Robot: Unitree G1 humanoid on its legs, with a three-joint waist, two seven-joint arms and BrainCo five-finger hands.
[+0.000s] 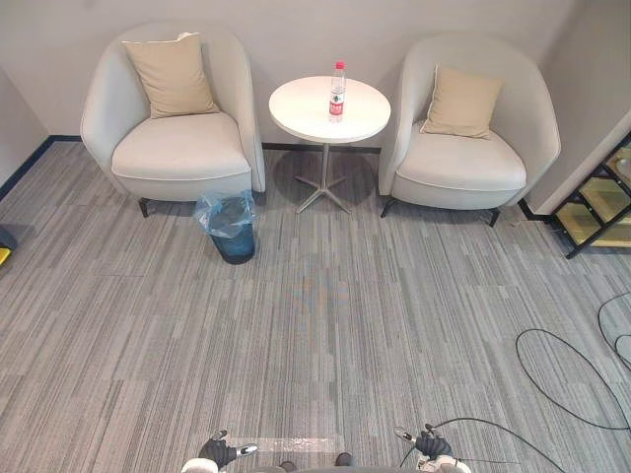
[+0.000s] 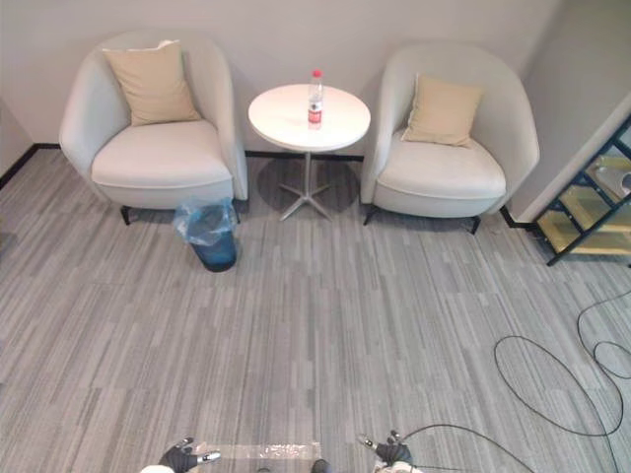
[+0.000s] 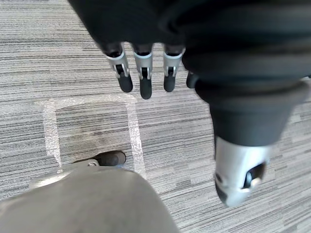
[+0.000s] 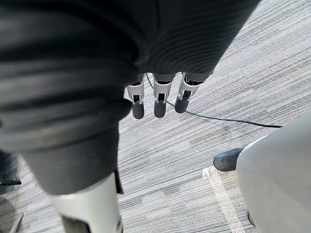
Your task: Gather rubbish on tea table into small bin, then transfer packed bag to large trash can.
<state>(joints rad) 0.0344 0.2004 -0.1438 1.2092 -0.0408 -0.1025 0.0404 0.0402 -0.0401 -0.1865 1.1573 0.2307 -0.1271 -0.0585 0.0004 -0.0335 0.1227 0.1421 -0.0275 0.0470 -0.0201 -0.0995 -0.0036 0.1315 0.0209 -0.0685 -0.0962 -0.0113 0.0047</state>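
Observation:
A clear plastic bottle (image 1: pixel 337 93) with a red cap and red label stands upright on the round white tea table (image 1: pixel 306 116) between two armchairs, far ahead of me. A small dark bin (image 1: pixel 233 233) lined with a blue plastic bag stands on the carpet left of the table, by the left armchair. My left hand (image 1: pixel 219 452) hangs low at the near edge, fingers (image 3: pixel 145 73) straight and holding nothing. My right hand (image 1: pixel 432 444) hangs likewise at the near right, fingers (image 4: pixel 160 96) relaxed and empty.
Two pale armchairs (image 1: pixel 182 138) (image 1: pixel 463 148), each with a beige cushion, flank the table against the wall. A black-framed shelf (image 1: pixel 599 202) stands at the far right. A taped rectangle (image 1: pixel 296 443) marks the grey carpet near me.

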